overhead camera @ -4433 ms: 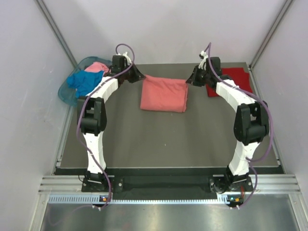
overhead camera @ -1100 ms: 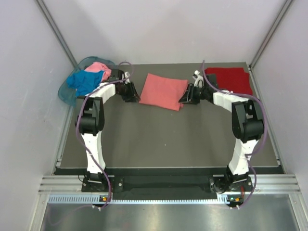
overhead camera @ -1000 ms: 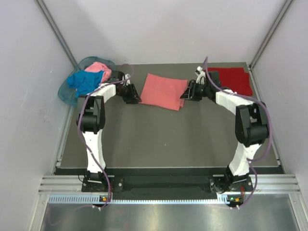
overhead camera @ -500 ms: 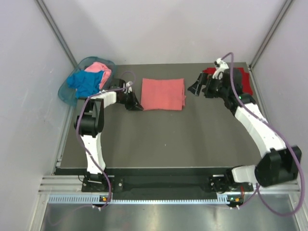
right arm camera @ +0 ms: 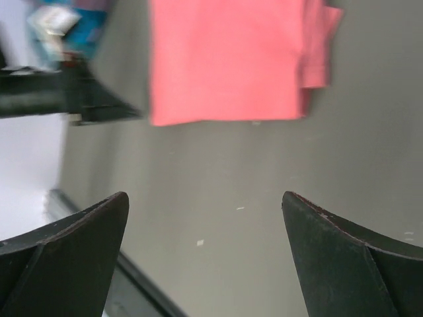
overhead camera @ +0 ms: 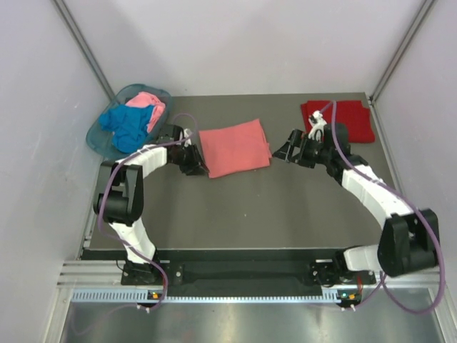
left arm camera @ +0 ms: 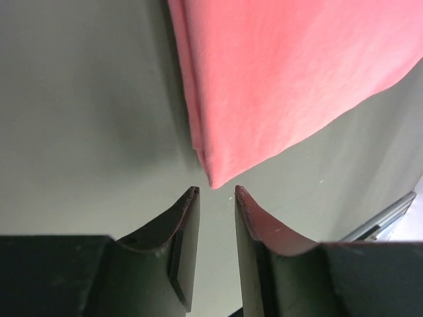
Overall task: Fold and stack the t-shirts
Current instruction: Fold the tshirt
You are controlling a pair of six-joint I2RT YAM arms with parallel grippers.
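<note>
A folded salmon-coral t-shirt (overhead camera: 234, 146) lies slightly skewed on the dark table, left of centre. My left gripper (overhead camera: 194, 163) sits at its near-left corner. In the left wrist view the fingertips (left arm camera: 193, 193) stand narrowly open, and the shirt's corner (left arm camera: 215, 178) ends just beyond them, ungripped. My right gripper (overhead camera: 284, 152) hovers just right of the shirt with its jaws wide open and empty (right arm camera: 203, 195); the shirt (right arm camera: 225, 59) lies ahead of it. A folded dark red t-shirt (overhead camera: 351, 120) lies at the back right. A bright blue t-shirt (overhead camera: 125, 125) and a light pink one (overhead camera: 146, 100) are bunched in the basket.
The translucent teal basket (overhead camera: 96, 136) stands at the table's back left corner, partly over the edge. White walls close in on three sides. A metal rail (overhead camera: 243, 275) runs along the near edge by the arm bases.
The salmon shirt has slid and turned toward the near left. My right gripper has let go, opened wide and backed off toward the near side. The left jaws closed, then parted again at the corner.
</note>
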